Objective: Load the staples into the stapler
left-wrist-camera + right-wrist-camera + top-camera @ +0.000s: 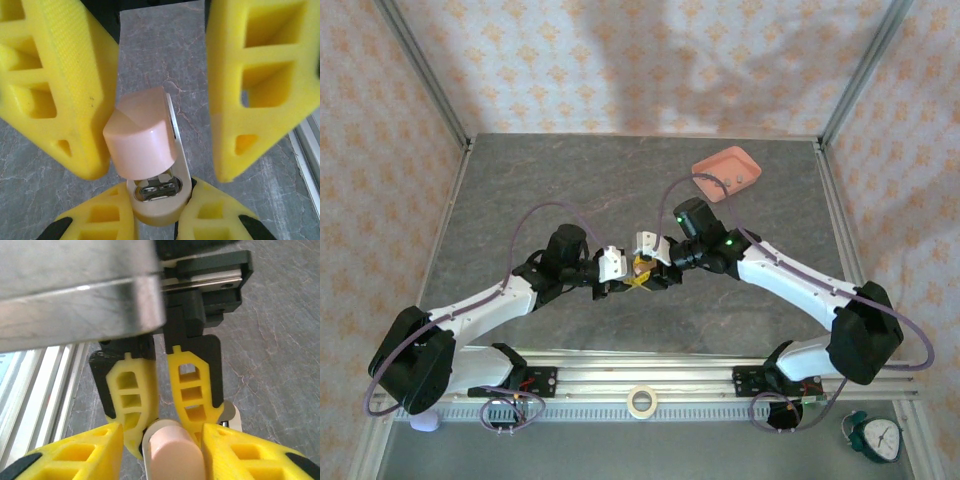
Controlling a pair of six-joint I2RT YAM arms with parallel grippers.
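left hand [159, 202] clenched on the small pink-and-white plastic stapler [145, 145] to steady it, right hand [162, 440] slack and parted astride its top, likely to flip it open.

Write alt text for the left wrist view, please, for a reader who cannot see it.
The left gripper is shut on the base of the pink-and-white stapler, whose metal channel shows below the pink top. The right gripper stands open around it, over the grey table.
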